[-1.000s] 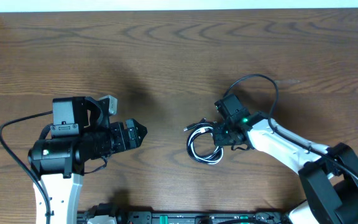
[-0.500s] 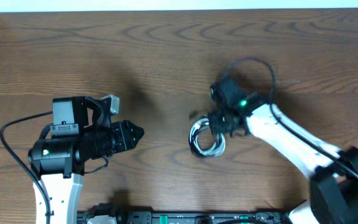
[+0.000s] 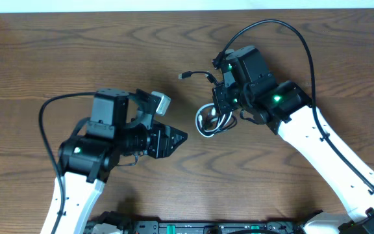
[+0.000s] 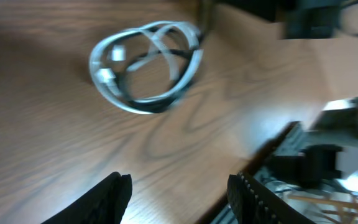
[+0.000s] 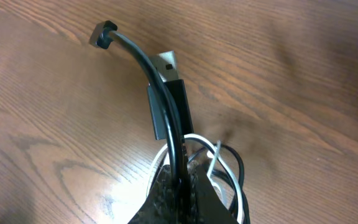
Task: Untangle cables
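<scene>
The cables are a small coil of white loops and black cord just right of the table's centre, with 1 black strand standing out of the coil toward the far side and ending in a small plug end. Compared with 1 second ago, the coil has been carried away from the near edge, and that plug end, which then lay close against the loops, now trails free. The right gripper is clenched on the black cord; its wrist view shows the strand pinched between the fingertips, with white loops hanging behind. The coil is fully clear of the wood, though the left wrist view is blurred. The left gripper has swung in from the left and now points at the coil from nearby, its fingers released and spread with nothing between them. This reads as the set-up for a 2-handed pull: 1 strand is isolated, but the loops are not yet separated, so the untangling has barely begun. A likely snag is the whole coil dragging along instead of opening.
</scene>
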Controlling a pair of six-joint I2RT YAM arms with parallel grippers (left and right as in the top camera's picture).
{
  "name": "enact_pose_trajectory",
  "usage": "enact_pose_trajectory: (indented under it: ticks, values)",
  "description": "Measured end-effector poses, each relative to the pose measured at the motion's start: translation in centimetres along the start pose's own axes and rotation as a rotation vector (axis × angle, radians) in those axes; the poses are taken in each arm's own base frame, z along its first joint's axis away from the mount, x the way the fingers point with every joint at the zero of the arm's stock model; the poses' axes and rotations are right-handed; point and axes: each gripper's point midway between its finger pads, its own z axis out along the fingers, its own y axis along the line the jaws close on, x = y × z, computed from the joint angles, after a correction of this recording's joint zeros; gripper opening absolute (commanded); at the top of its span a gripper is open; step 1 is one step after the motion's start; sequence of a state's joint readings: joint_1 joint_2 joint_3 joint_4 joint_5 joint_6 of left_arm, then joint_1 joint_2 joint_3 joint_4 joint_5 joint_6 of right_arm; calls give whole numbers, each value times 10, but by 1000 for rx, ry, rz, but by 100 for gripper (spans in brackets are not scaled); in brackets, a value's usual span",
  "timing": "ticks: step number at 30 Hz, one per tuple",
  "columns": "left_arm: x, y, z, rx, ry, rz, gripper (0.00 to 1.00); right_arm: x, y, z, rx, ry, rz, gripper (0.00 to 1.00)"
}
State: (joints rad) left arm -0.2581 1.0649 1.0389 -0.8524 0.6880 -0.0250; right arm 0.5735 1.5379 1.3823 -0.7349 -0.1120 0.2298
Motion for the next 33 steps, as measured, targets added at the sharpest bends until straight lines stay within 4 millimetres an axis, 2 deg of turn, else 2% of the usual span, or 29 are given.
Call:
enact_pose_trajectory:
  ticks: [2,5,8,10,13,19,26,33]
  values:
    - [1,15,7,-66,22,-11,56,-5,2,-3,-3,-13,-2,1]
    - [1,35,18,-136,56,-33,56,-32,10,-20,-19,-86,-17,1]
    - [2,45,31,-153,92,-51,56,-57,18,-45,-38,-170,-40,1]
    - [0,44,38,-137,100,-47,60,-75,26,-70,-54,-245,-57,1]
    - [-10,31,51,-76,78,4,71,-89,32,-93,-67,-309,-68,1]
    - [-36,1,60,16,-16,103,75,-87,31,-96,-66,-300,-68,1]
    - [-59,-7,59,43,-106,90,75,-85,31,-95,-64,-295,-70,1]
    - [-77,-13,56,61,-178,107,71,-85,32,-95,-69,-294,-72,1]
